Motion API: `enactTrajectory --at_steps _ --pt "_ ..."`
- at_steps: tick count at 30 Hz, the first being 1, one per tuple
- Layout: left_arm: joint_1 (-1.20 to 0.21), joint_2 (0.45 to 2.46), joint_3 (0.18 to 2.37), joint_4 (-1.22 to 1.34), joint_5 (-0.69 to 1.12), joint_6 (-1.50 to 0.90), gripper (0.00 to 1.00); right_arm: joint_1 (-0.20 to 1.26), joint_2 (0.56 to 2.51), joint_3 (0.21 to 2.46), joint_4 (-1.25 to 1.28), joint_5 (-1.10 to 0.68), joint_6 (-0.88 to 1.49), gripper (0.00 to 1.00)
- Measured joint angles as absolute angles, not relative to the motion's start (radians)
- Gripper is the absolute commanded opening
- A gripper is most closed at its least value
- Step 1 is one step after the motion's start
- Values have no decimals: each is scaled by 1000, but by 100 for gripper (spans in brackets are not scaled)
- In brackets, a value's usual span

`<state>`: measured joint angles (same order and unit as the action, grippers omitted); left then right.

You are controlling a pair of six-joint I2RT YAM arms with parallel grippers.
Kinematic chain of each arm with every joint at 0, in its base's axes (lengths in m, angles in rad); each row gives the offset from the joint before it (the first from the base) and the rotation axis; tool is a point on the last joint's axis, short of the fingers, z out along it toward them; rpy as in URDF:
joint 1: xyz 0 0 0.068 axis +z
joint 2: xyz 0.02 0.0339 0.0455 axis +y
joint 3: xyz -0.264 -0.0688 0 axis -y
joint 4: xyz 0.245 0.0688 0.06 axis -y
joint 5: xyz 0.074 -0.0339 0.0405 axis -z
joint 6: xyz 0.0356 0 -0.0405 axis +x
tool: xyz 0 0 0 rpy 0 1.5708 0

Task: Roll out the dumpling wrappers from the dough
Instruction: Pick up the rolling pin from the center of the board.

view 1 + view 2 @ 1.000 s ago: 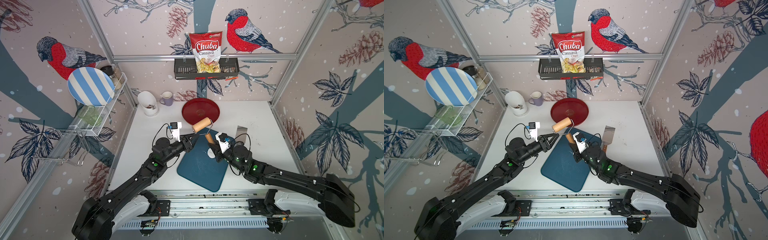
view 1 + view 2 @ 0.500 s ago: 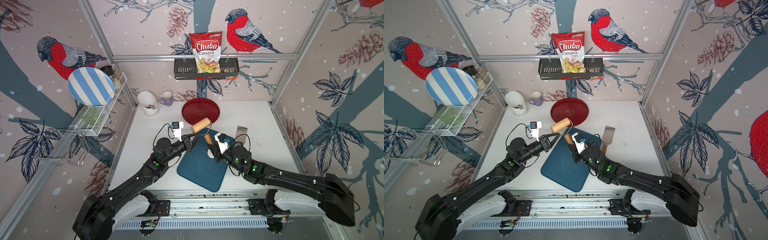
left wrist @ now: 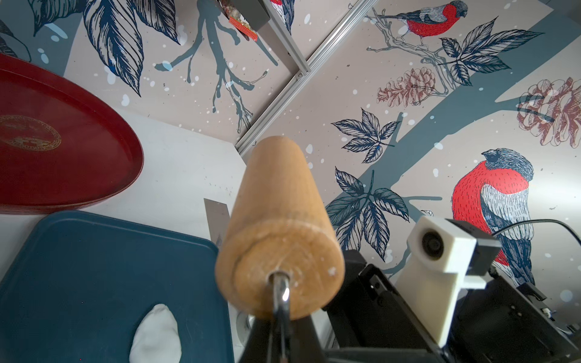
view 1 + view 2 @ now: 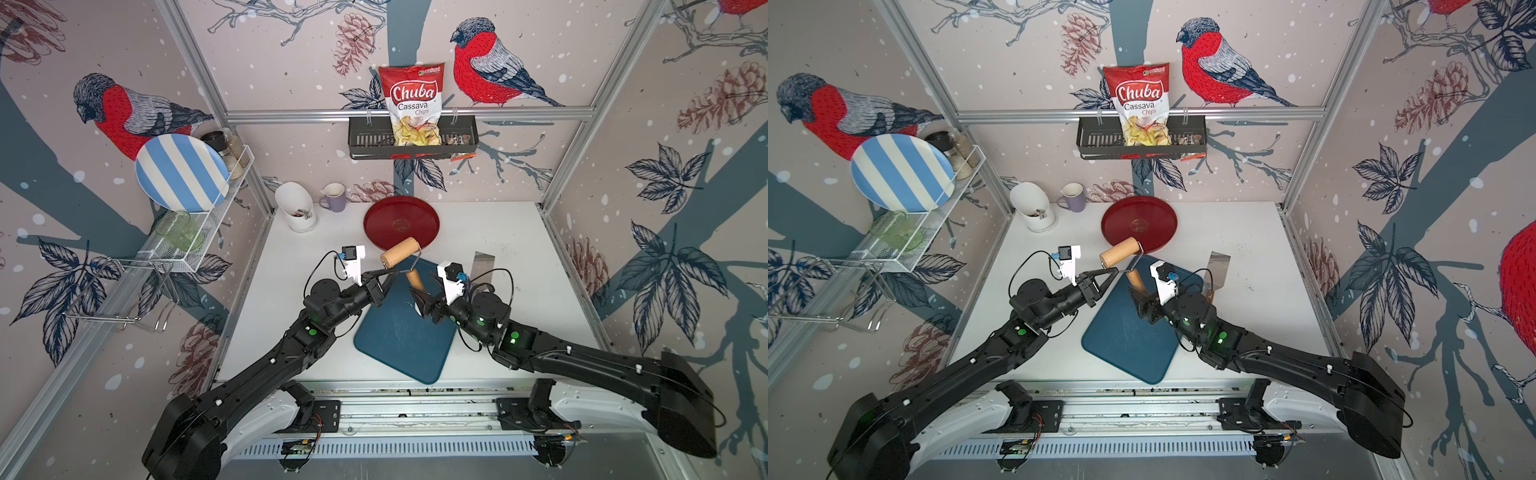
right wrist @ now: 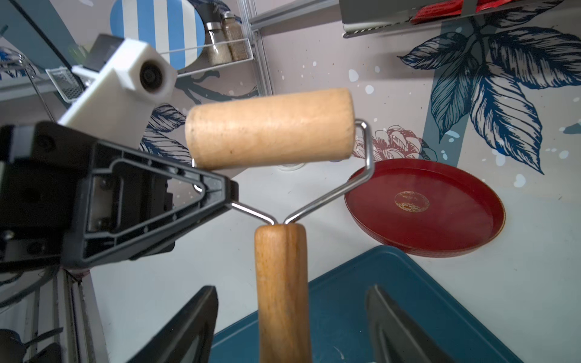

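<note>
Lying on the board (image 3: pixel 78 267), dough (image 3: pixel 155 334) sits near right fingers (image 5: pixel 188 327).

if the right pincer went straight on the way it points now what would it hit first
Most likely the roller handle, which lies straight ahead between the open jaws of the right pincer. How deep it sits between them is unclear.

The dough (image 3: pixel 155 334), a smooth white oval lump, lies on the blue board (image 3: pixel 78 267), about 1 o'clock of its middle.
</note>
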<state>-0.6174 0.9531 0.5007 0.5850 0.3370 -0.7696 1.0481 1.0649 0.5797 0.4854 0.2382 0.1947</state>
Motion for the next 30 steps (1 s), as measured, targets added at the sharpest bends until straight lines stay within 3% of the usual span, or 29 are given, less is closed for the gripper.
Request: enactTrajectory --at_steps 11,30 --pt "-618 834 405 644 341 -665 0 889 906 563 481 164 571 62" --pt "-620 801 396 707 413 -579 0 918 1089 678 525 -104 712 37"
